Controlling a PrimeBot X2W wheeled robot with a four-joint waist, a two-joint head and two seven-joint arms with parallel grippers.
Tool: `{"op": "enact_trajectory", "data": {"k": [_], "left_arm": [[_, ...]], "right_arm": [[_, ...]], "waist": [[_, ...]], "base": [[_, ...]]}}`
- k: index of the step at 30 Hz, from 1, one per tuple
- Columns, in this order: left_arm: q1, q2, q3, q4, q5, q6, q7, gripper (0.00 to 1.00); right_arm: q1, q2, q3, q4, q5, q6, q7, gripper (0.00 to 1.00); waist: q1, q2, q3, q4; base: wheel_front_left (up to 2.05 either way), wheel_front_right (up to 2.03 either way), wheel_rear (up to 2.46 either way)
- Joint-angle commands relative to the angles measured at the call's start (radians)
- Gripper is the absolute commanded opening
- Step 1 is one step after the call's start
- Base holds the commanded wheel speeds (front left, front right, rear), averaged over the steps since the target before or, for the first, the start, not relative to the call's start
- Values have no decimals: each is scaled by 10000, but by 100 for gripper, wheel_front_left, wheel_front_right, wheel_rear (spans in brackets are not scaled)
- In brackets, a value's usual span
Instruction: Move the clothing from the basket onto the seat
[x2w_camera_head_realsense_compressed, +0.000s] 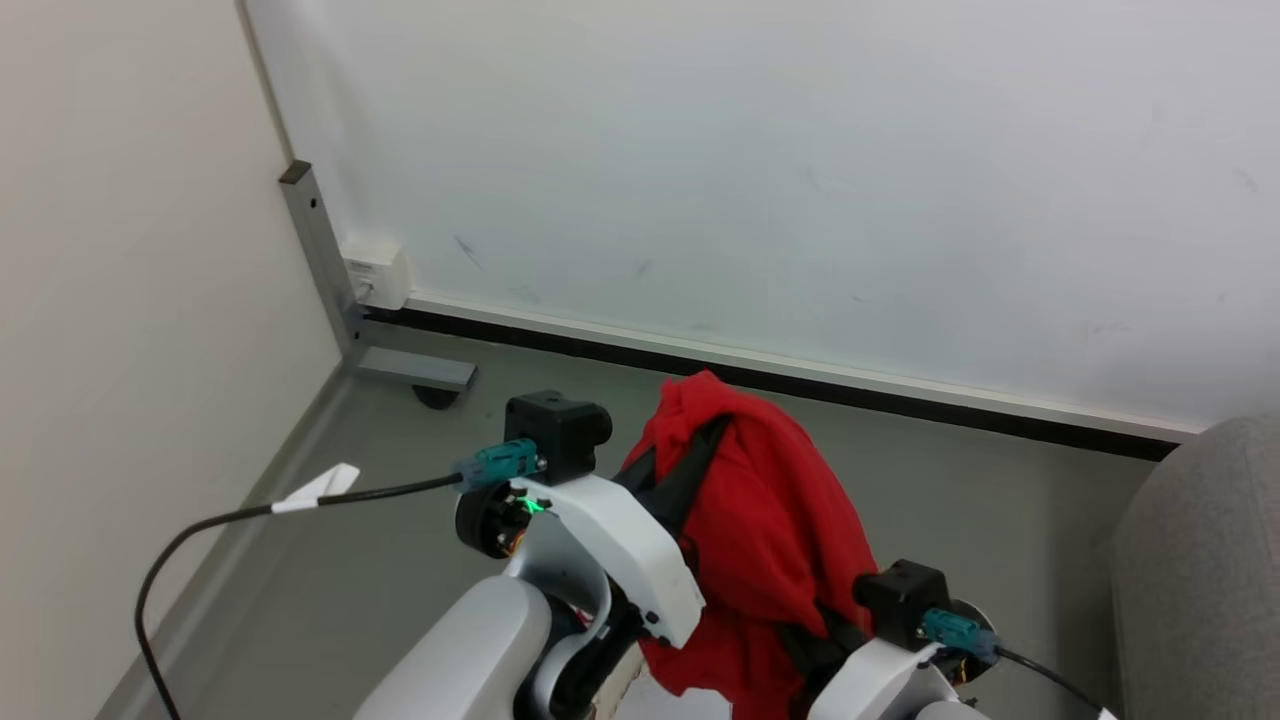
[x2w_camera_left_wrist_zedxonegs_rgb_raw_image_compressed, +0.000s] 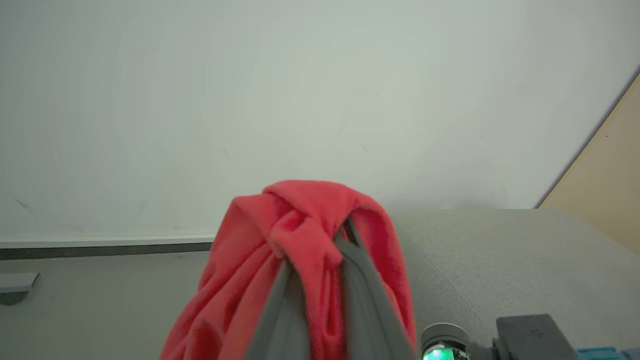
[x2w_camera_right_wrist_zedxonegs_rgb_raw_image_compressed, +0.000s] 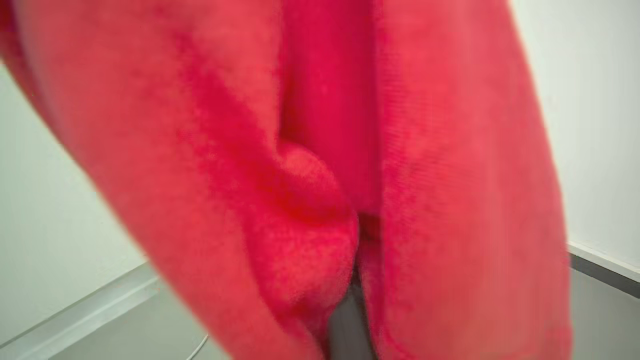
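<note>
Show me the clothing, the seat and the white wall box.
clothing (x2w_camera_head_realsense_compressed: 780, 520): head view, middle of the hanging red fabric.
seat (x2w_camera_head_realsense_compressed: 1200, 560): head view, grey upholstered side.
white wall box (x2w_camera_head_realsense_compressed: 378, 275): head view, its front face.

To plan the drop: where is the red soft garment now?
In the head view, the red soft garment hangs mid-frame over the grey floor, pinched by the left claw, left of the light grey fabric seat.

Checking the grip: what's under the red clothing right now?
The clothing drapes over both grippers. The left gripper shows dark fingers near its top, and the right gripper sits in its lower folds. Both sets of fingertips are buried in cloth. Grey floor lies below.
</note>
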Motion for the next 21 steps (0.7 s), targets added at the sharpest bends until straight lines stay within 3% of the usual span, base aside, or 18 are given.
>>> {"op": "enact_trajectory", "data": {"k": [1, 5, 7, 8, 9, 10, 11, 21], "left_arm": [[147, 71, 28, 39, -37, 10, -105, 0], [461, 249, 90, 63, -124, 20, -253, 0], [595, 281, 68, -19, -150, -36, -321, 15], [635, 268, 21, -105, -141, -94, -379, 37], [704, 257, -18, -177, -179, -126, -401, 51], [765, 272, -50, -248, -175, -173, -449, 89], [804, 291, -101, -349, -151, -233, -498, 100], [1293, 533, -481, -1329, 124, -503, -976, 100]], "right_arm": [[179, -191, -198, -236, -97, -21, -94, 0], [624, -389, -1070, -1250, -466, -20, -83, 0], [837, -492, -1521, -1714, -749, -21, -81, 0], [925, -552, -1735, -1911, -893, -21, -82, 0], [1007, -598, -1946, -2096, -1042, -20, -82, 0], [1101, -650, -2213, -2266, -1157, -21, -83, 0], [1179, -685, -2415, -2431, -1285, -21, -82, 0], [1665, -1310, -4118, -3828, -2195, -21, -85, 0]], "waist": [[0, 0, 32, -226], [0, 0, 66, -609], [0, 0, 86, -798], [0, 0, 93, -891], [0, 0, 96, -986], [0, 0, 102, -1083], [0, 0, 112, -1189], [0, 0, 319, -2749]], "base": [[0, 0, 0], [0, 0, 0], [0, 0, 0], [0, 0, 0], [0, 0, 0], [0, 0, 0], [0, 0, 0], [0, 0, 0]]}}
